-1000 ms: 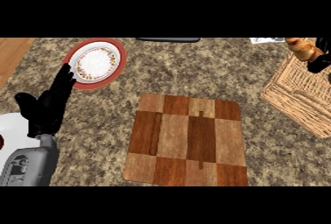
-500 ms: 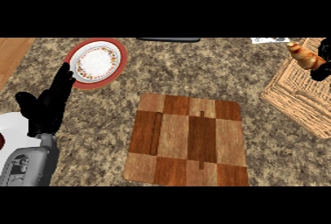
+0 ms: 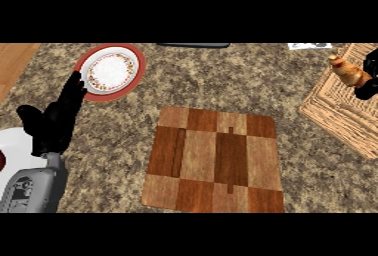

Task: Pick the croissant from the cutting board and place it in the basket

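Over basket (image 3: 336,115), right hand (image 3: 367,89), mostly cut off, grips croissant (image 3: 348,72); left hand (image 3: 55,120) open.

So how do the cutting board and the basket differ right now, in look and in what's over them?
The cutting board is a flat patchwork of dark and light wood, lying fully in view mid-counter; the basket is pale woven wicker, cut off by the right edge. The cutting board carries nothing, while the croissant is held over the basket by the right hand. Both sit on the speckled counter, and both are brownish.
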Controlling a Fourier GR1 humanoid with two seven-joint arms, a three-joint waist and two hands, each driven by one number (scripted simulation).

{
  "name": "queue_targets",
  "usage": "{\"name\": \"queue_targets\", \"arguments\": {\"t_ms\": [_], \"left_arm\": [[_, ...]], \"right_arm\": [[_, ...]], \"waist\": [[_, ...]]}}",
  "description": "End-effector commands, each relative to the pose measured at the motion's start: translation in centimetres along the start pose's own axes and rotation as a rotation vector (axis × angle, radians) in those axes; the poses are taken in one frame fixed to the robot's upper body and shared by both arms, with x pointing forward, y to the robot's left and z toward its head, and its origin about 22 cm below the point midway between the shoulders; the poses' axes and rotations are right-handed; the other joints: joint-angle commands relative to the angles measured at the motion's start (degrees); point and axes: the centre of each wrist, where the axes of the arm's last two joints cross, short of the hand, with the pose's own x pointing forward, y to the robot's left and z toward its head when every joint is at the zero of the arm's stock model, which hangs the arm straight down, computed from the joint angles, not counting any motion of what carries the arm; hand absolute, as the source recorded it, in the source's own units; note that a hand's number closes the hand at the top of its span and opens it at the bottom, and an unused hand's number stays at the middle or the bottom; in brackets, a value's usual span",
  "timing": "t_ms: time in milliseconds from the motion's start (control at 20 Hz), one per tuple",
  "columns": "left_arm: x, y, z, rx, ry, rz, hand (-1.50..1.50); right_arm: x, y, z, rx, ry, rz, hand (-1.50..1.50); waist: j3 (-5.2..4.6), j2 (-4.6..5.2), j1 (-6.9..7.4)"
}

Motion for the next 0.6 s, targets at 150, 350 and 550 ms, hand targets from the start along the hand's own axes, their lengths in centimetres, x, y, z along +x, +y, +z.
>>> {"name": "queue_targets", "arguments": {"t_ms": [150,350,550], "left_arm": [[0.1,0.7,0.1,-0.019,-0.002,0.007,0.0],[0.8,0.9,-0.4,0.007,-0.008,-0.006,0.0],[0.0,-1.1,0.2,0.0,0.002,0.003,0.0]], "right_arm": [[-0.1,-0.1,0.0,0.077,0.059,-0.051,1.5],[-0.9,0.3,0.1,0.128,0.123,-0.004,1.5],[-1.1,1.3,0.4,0.113,0.178,-0.064,-1.5]], "waist": [[0.02,0.23,0.68],[-0.02,0.03,0.0],[0.04,0.12,0.15]]}}
